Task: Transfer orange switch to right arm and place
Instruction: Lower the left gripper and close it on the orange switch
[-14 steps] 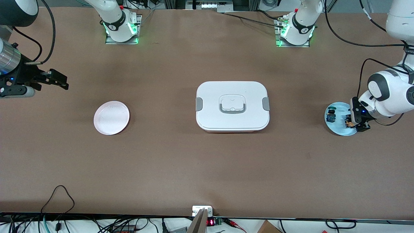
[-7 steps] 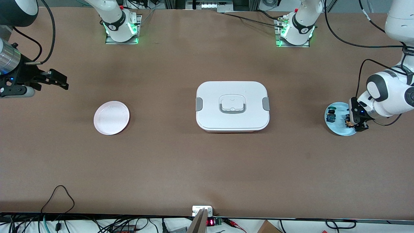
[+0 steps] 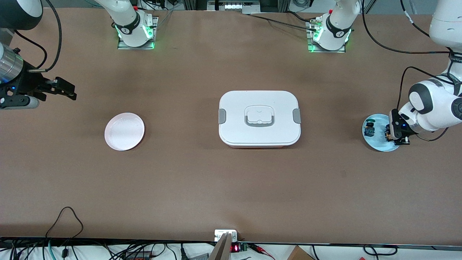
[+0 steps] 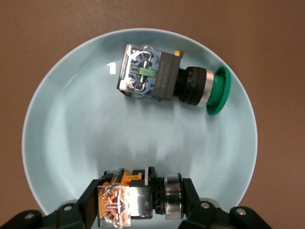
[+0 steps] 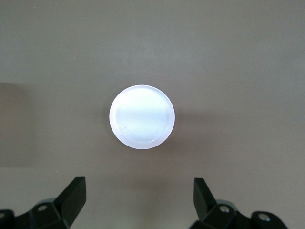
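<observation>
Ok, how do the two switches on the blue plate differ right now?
The orange switch sits clamped between the left gripper jaws; the green switch lies free. The first has an orange body, the second a green-and-blue body with a green cap. Both are on the blue plate.

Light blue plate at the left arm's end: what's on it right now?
The light blue plate carries two parts: the green switch lying loose, and the orange switch, on which the left gripper is shut. The plate surface under that switch is hidden.

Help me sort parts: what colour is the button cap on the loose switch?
Green, on the loose switch lying on the blue plate; clearest in the left wrist view.
</observation>
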`<action>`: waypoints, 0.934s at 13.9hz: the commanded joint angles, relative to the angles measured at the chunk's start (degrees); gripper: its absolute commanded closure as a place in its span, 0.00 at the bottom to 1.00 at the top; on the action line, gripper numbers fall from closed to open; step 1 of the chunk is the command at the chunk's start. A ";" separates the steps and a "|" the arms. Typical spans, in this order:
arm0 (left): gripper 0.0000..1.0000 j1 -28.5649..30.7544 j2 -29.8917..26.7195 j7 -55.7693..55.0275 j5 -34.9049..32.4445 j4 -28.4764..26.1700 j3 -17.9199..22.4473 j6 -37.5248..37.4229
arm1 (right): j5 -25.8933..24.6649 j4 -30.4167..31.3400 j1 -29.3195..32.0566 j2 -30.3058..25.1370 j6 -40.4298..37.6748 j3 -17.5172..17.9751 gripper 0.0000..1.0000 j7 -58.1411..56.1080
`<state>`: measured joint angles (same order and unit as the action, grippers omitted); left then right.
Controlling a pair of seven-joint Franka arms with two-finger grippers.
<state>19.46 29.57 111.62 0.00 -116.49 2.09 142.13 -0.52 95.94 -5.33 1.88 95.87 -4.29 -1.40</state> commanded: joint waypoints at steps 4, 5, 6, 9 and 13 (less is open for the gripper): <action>1.00 0.58 0.23 1.23 0.88 1.97 -0.50 -3.42 | -0.53 0.92 0.23 -1.00 -0.07 0.25 0.00 0.96; 1.00 0.66 -0.12 1.23 0.97 3.28 -0.50 -5.61 | -0.53 0.92 0.23 -1.00 0.02 0.25 0.00 0.96; 1.00 0.75 -0.30 1.23 1.06 4.68 -0.59 -9.11 | -0.53 0.92 0.32 -1.00 0.02 0.25 0.00 0.96; 1.00 0.49 -1.44 1.76 2.99 11.79 -0.59 -23.25 | -0.53 0.92 0.32 -0.91 0.02 0.25 0.00 0.96; 1.00 0.23 -1.53 1.76 9.90 19.02 -2.52 -41.19 | -0.53 0.92 0.32 -0.91 -0.07 0.25 0.00 0.96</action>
<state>19.43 27.96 111.89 5.50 -100.04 0.19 107.59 -0.52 95.97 -5.31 1.88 95.87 -4.30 -1.21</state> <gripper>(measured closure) 0.282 0.000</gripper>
